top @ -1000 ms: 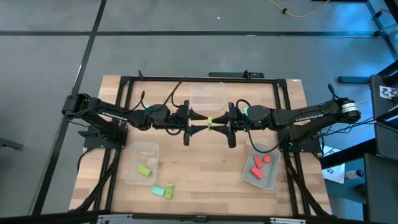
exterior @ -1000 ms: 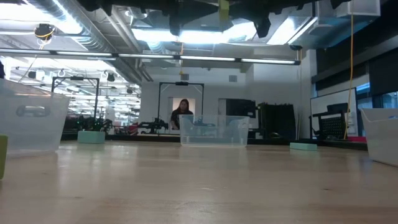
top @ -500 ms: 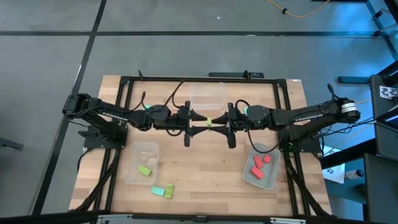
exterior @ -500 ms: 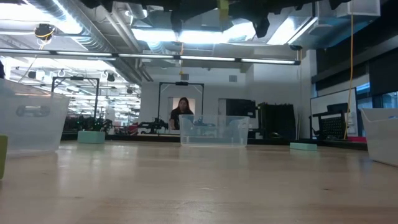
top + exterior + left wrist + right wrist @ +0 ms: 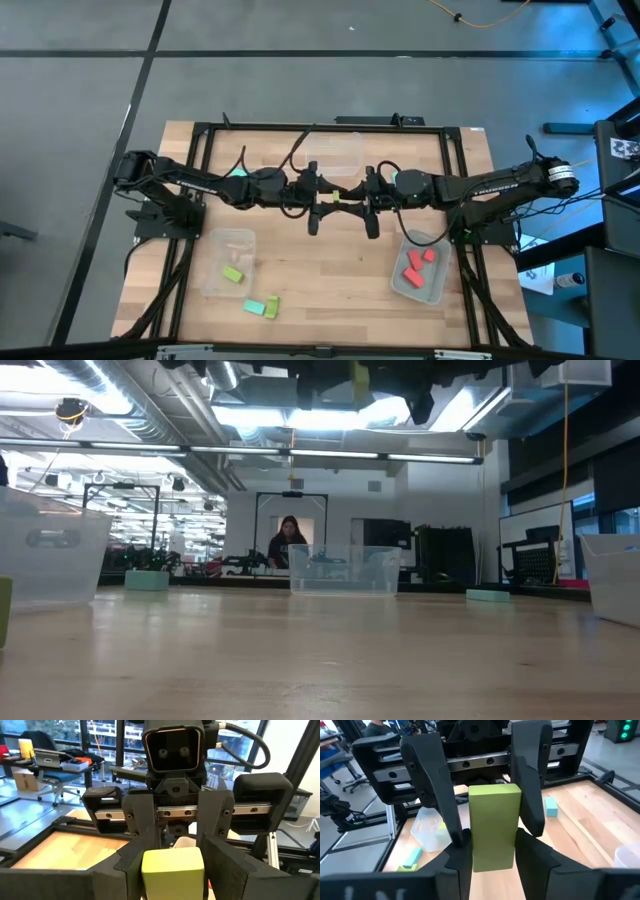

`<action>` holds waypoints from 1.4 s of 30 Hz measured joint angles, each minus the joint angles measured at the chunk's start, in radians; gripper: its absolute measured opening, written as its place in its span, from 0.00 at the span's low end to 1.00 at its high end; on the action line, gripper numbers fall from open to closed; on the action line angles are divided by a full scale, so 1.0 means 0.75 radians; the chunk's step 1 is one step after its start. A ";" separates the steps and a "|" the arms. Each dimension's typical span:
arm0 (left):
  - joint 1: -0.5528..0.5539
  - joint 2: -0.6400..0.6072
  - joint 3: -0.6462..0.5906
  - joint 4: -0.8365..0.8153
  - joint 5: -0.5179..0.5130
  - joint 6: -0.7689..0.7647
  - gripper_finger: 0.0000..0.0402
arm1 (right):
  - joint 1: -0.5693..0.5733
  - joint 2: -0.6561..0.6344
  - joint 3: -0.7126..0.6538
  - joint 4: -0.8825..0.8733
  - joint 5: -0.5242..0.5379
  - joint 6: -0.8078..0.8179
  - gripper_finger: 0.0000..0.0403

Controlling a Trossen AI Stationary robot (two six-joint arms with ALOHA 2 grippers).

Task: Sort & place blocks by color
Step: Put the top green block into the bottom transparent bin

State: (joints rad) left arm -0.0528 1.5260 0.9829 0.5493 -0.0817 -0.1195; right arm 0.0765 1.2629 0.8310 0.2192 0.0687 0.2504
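A lime yellow-green block hangs high over the table's middle, and shows at the low view's top edge. My right gripper reaches in from the right and is shut on it. My left gripper faces it from the left, open, with one finger on either side of the block's upper part. Another lime block lies in the left bin. Red-orange blocks lie in the right bin. A teal block and a lime block rest on the table. My right gripper pinches the lime block between its two fingers at the block's lower side edges, coming level from the table's right. The block is upright and lifted clear of the table. My left gripper: its fingers stand close beside the block; whether they touch it I cannot tell.
A third clear bin sits at the far middle, just beyond the grippers. Black frame rails run along the table's sides. Bare wood lies between the left and right bins. A person is in the room far behind.
My left gripper has moved toward the table's right, up to the block held by my right gripper, and its fingers now flank it. The right gripper and the block have stayed in place.
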 joint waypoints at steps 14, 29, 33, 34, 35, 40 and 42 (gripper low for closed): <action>-0.003 -0.001 -0.002 -0.030 0.027 -0.015 0.31 | 0.000 0.000 0.001 -0.001 -0.019 -0.035 0.29; 0.028 -0.035 -0.004 -0.066 0.082 -0.005 0.30 | -0.008 -0.002 0.002 -0.015 0.018 0.026 0.64; 0.053 -0.096 -0.007 -0.166 0.088 -0.005 0.30 | -0.035 -0.023 0.005 -0.070 0.036 0.080 0.78; 0.058 -0.112 -0.007 -0.199 0.091 -0.005 0.30 | -0.042 -0.038 0.005 -0.098 0.036 0.080 0.80; 0.064 -0.134 -0.007 -0.248 0.099 -0.002 0.30 | -0.052 -0.057 0.005 -0.144 0.036 0.079 0.82; 0.072 -0.269 -0.007 -0.552 0.092 0.002 0.30 | -0.113 -0.216 0.005 -0.399 0.066 0.058 0.86; 0.070 -0.332 -0.008 -0.672 0.079 0.003 0.30 | -0.131 -0.282 0.005 -0.497 0.108 0.047 0.86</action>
State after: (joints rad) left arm -0.0001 1.2770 0.9771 0.0451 -0.0226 -0.1174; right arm -0.0221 1.0514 0.8349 -0.1537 0.1498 0.2854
